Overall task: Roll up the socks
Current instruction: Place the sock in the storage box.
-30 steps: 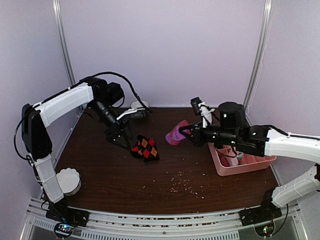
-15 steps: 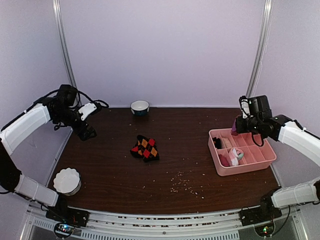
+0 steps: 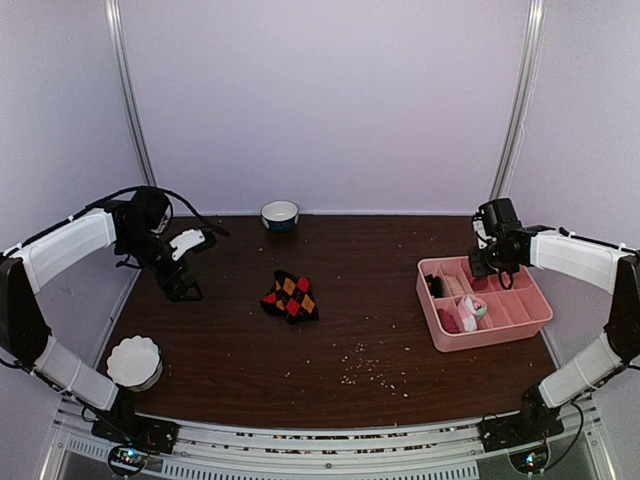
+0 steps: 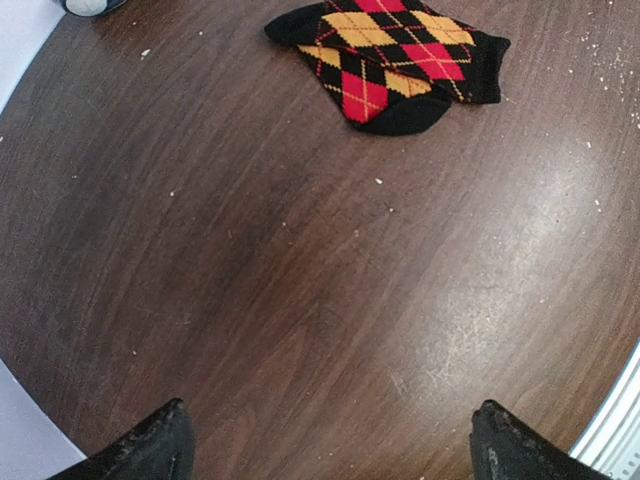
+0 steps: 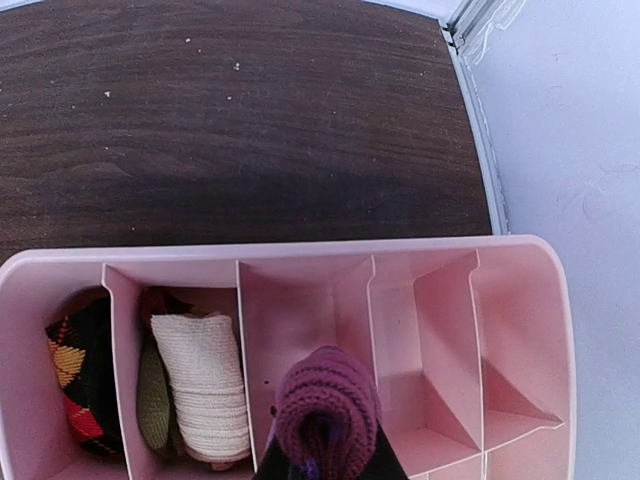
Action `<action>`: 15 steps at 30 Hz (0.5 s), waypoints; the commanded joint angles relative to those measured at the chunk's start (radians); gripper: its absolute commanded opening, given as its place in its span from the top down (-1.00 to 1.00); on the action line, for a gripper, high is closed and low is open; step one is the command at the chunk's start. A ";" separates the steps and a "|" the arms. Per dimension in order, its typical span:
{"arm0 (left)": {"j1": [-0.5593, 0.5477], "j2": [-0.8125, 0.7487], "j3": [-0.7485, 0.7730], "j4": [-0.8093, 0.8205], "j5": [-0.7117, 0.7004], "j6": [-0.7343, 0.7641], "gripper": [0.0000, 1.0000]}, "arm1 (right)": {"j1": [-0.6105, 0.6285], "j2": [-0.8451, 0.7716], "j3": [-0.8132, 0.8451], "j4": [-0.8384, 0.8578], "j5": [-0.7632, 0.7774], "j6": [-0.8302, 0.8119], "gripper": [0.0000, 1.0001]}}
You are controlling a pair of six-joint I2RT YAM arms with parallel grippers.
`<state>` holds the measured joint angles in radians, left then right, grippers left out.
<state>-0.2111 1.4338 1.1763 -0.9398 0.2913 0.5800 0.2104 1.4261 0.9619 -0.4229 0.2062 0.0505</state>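
The black argyle sock lies flat on the dark wooden table, and in the left wrist view it lies at the top. My left gripper hangs open over bare table well to the sock's left, its jaws wide apart with nothing between them. My right gripper is shut on the purple sock, which is rolled into a bundle. It is held above a middle compartment of the pink tray. In the top view the right gripper is over the tray's back middle part.
The pink divided tray stands at the right and holds a cream rolled bundle, a rolled argyle bundle and a pink-and-white bundle. A small bowl sits at the back, a white fluted bowl front left. Crumbs lie scattered near the front.
My right arm has carried the purple sock from the table's middle over to the tray. My left arm has pulled away from the argyle sock to the left side.
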 commanded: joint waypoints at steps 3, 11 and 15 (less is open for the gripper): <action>-0.003 0.012 0.028 -0.025 0.036 0.013 -0.96 | -0.029 0.073 0.058 0.021 -0.022 -0.046 1.00; -0.002 -0.008 0.029 -0.065 0.014 0.020 -0.96 | -0.043 0.146 0.093 0.003 -0.070 -0.056 0.84; -0.003 -0.013 0.041 -0.082 0.000 0.021 -0.96 | -0.045 0.134 0.118 -0.011 -0.128 -0.043 0.13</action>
<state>-0.2111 1.4349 1.1839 -0.9920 0.3000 0.5854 0.1741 1.5749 1.0298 -0.4248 0.1421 0.0029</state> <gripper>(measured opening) 0.979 0.303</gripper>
